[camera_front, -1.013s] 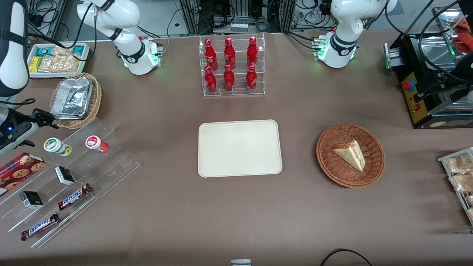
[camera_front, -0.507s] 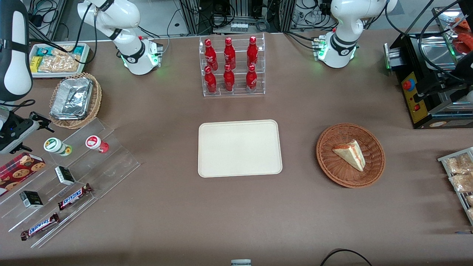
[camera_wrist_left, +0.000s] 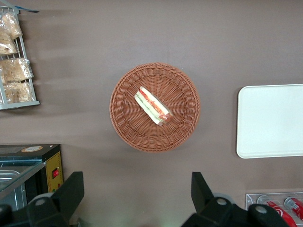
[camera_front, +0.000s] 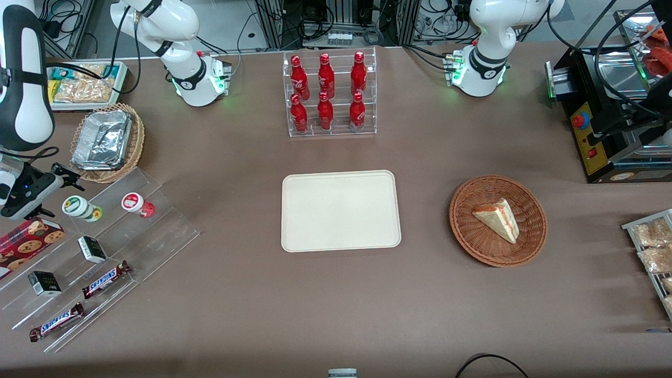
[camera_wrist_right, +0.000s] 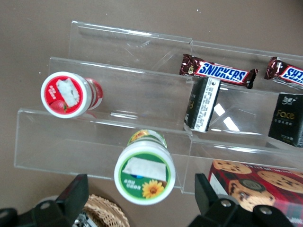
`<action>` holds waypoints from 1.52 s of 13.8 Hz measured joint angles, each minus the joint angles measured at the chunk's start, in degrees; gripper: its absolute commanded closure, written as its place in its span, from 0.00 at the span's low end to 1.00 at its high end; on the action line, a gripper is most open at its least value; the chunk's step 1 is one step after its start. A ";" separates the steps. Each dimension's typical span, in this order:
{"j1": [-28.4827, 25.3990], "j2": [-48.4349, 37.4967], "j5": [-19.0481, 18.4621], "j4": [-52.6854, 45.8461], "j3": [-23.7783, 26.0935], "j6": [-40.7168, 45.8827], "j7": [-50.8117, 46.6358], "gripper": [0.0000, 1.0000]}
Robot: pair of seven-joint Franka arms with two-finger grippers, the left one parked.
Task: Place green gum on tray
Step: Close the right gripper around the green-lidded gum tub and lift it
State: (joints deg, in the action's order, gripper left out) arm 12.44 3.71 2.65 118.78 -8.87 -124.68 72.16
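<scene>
1. The green gum [camera_front: 80, 207] [camera_wrist_right: 144, 172] stands upright on the top step of a clear rack [camera_front: 105, 247] [camera_wrist_right: 118, 118] at the working arm's end of the counter [camera_front: 336, 304]; its long axis is vertical and its white lid with the green ring faces up.
2. A red gum [camera_front: 135, 203] [camera_wrist_right: 67, 93] stands upright on the next step down, apart from it.
3. The gripper [camera_front: 55, 181] [camera_wrist_right: 142, 198] hovers above the green gum, slightly farther from the front camera, touching nothing.
4. In the right wrist view its two dark fingers [camera_wrist_right: 71, 196] stand wide apart, one on each side of the gum's lid, and hold nothing.
5. The tray [camera_front: 340, 210] [camera_wrist_left: 270, 120] lies flat at the counter's middle, well apart from the rack, with nothing on it.
6. Lower steps of the rack carry two small black boxes [camera_front: 92, 249] [camera_wrist_right: 202, 104] and two Snickers bars [camera_front: 106, 279] [camera_wrist_right: 220, 72]; a cookie box [camera_front: 26, 239] [camera_wrist_right: 255, 182] lies beside the green gum.
7. A wicker basket [camera_front: 137, 137] with a foil pan sits near the rack, farther from the front camera.
</scene>
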 measured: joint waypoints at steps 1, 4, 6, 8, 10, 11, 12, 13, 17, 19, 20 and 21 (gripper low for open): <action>0.00 0.47 0.16 0.12 0.00 -0.63 0.00 0.00; 0.00 1.43 0.20 1.48 0.00 -3.19 0.00 0.34; 0.00 1.75 0.21 2.36 0.01 -4.37 0.00 1.00; 0.00 1.73 0.21 2.48 0.07 -4.46 0.00 1.00; -0.01 1.71 0.22 2.48 0.14 -4.46 0.00 1.00; -0.02 1.68 0.22 2.48 0.18 -4.42 0.00 1.00; -0.03 1.59 0.22 2.44 0.23 -4.24 0.00 1.00; -0.05 1.39 0.22 2.27 0.35 -3.81 -0.01 1.00; -1.28 -0.58 0.22 -0.86 0.79 2.95 -1.00 1.00; -3.24 -1.46 0.01 -3.85 0.86 8.78 -3.93 1.00; -4.82 -1.73 -0.68 -5.60 0.88 12.04 -6.60 1.00; -6.75 -1.94 -1.69 -7.32 0.93 15.11 -9.95 1.00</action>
State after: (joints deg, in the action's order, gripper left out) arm 5.70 1.77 0.96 111.46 -7.94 -109.57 62.21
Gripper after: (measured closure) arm 0.414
